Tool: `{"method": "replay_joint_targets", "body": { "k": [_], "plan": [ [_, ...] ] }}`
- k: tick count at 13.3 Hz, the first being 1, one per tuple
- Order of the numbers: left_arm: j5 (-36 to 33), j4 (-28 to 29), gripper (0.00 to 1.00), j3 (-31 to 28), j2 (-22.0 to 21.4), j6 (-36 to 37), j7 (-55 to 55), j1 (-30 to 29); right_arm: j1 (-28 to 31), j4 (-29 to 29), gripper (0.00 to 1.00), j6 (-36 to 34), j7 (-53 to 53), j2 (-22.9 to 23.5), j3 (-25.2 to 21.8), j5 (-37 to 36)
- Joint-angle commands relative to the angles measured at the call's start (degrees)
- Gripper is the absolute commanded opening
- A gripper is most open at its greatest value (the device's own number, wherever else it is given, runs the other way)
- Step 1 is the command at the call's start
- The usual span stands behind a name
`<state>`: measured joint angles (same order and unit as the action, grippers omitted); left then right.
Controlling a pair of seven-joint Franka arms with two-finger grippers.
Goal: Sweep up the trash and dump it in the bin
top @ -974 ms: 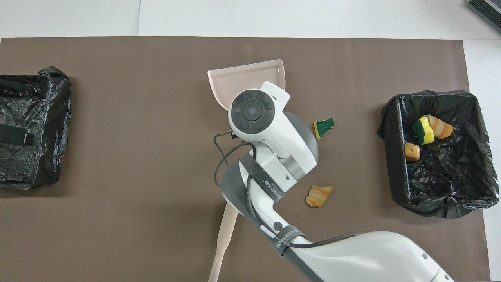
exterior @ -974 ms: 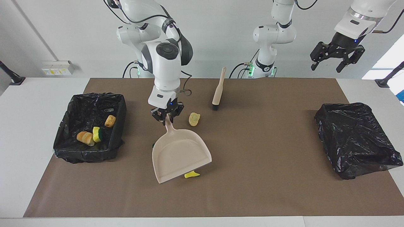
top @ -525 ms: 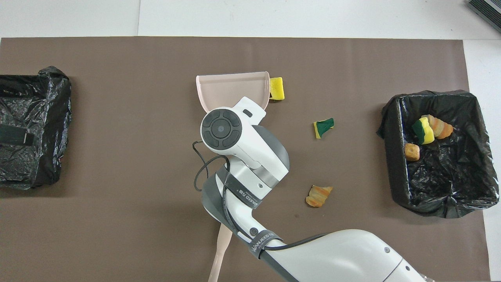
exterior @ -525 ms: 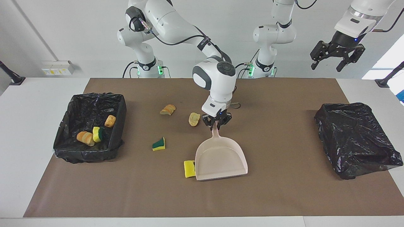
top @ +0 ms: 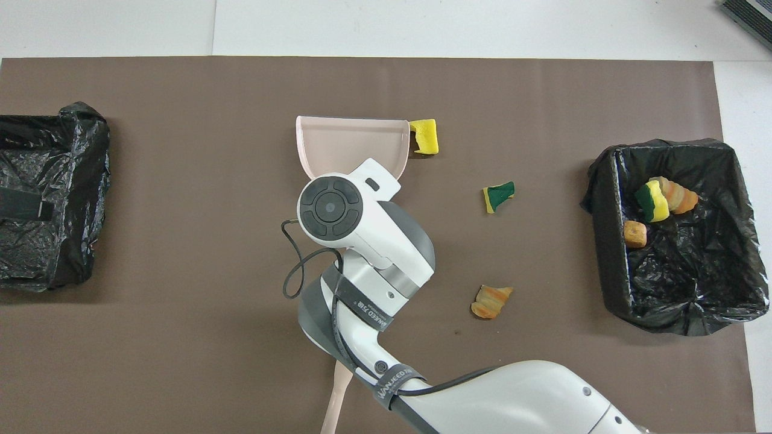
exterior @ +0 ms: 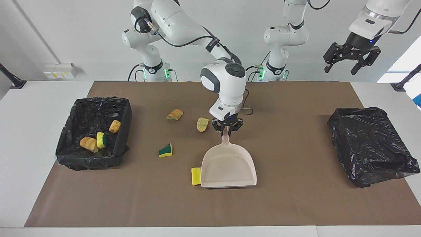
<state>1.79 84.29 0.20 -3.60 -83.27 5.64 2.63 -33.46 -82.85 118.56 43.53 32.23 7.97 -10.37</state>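
With three scraps binned, the right gripper (exterior: 227,130), jaws clamped on the dustpan (exterior: 228,168) handle, sets it beside a yellow sponge bit (exterior: 196,176); next the waiting left gripper (exterior: 351,60), jaws apart, must fetch the brush (top: 336,401).

White arms (exterior: 184,23), grey joints, black cables, black tools.

Overhead: brush (top: 338,395) mostly hidden under the right arm, only its pale handle showing, cut off at the picture's lower edge. Dustpan (top: 350,144) handle and right gripper covered by the arm's wrist. Tan chunk (exterior: 202,124) beside the dustpan handle hidden there too. Black bin (top: 36,193) toward the left arm's end cropped by the edge.
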Motion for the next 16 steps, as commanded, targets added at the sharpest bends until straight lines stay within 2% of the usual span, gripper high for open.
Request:
{"method": "replay_joint_targets", "body": {
  "k": [1,2,3,4,8,11,13,16],
  "plan": [
    [-0.1,1.5,1.0,0.4,-0.9,-0.4,0.9,-0.8,-2.5,-2.6,0.16,-0.2,1.6,-0.7,0.7,0.6],
    [-0.1,1.6,1.0,0.4,-0.9,-0.5,0.9,-0.8,-2.7,-2.9,0.2,-0.9,1.7,-0.8,0.7,0.2],
    [-0.1,1.6,1.0,0.4,-0.9,-0.7,0.9,-0.8,-2.9,-2.6,0.73,-2.7,1.6,-0.9,0.6,-0.1],
    [-0.1,1.6,1.0,0.4,-0.9,-0.8,0.9,-0.8,-2.9,-2.2,1.0,-4.0,1.6,-1.1,0.6,-0.1],
    [-0.1,1.3,1.0,0.4,0.1,-1.2,1.0,-0.7,-2.1,-1.9,1.0,-7.0,2.3,-3.7,0.7,0.9],
    [-0.4,1.0,1.0,0.5,1.4,-2.3,0.9,0.2,-2.3,-4.4,1.0,-8.7,10.3,-6.8,1.7,2.3],
    [-0.4,0.9,1.0,1.3,3.4,-5.0,0.7,0.4,-2.8,-10.0,1.0,-8.9,13.5,-10.1,2.7,6.5],
    [-0.4,1.1,1.0,2.1,7.5,-10.0,0.2,4.7,-5.4,-18.6,1.0,-8.8,17.6,-15.2,2.8,11.0]
  ]
}}
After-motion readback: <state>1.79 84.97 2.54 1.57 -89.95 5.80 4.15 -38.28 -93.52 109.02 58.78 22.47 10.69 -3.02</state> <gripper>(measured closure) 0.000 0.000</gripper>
